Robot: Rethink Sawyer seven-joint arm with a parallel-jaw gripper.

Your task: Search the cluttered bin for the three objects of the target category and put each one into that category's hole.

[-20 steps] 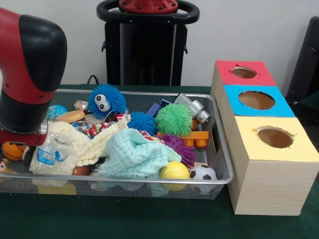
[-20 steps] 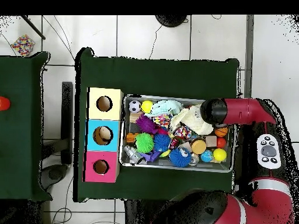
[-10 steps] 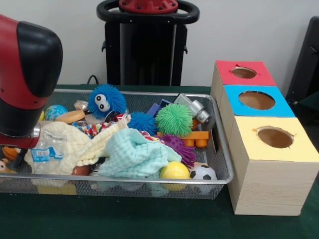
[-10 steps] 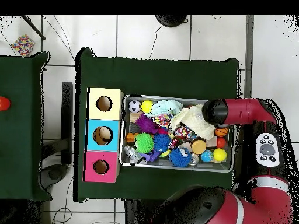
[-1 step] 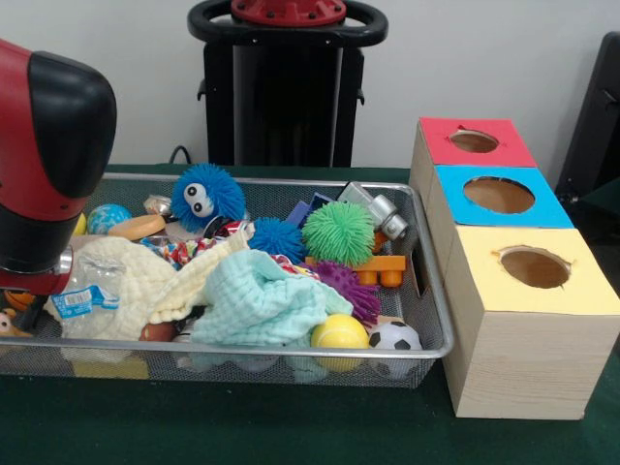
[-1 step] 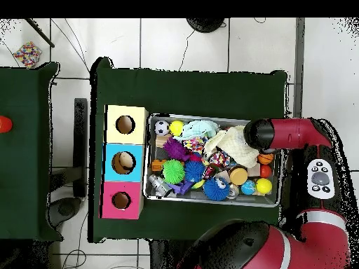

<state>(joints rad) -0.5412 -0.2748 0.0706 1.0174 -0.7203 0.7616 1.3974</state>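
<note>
Green-clothed table, mesh bin (image 5: 431,291) beside three holed boxes (image 5: 504,247) | your gripper (image 5: 39,286) sits hidden under the arm's head at the bin's end farthest from the boxes; whether it grips, you cannot tell | balls (image 5: 339,332) and spiky toys (image 5: 337,232) lie box-ward of it, past the cloths (image 5: 262,300).

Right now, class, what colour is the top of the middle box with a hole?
Blue: the middle box has a blue top, clearest in the front view.

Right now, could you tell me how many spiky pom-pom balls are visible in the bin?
4: blue googly-eyed ball at back, blue ball and green ball mid-bin, purple ball toward front. Cloths may hide more.
</note>
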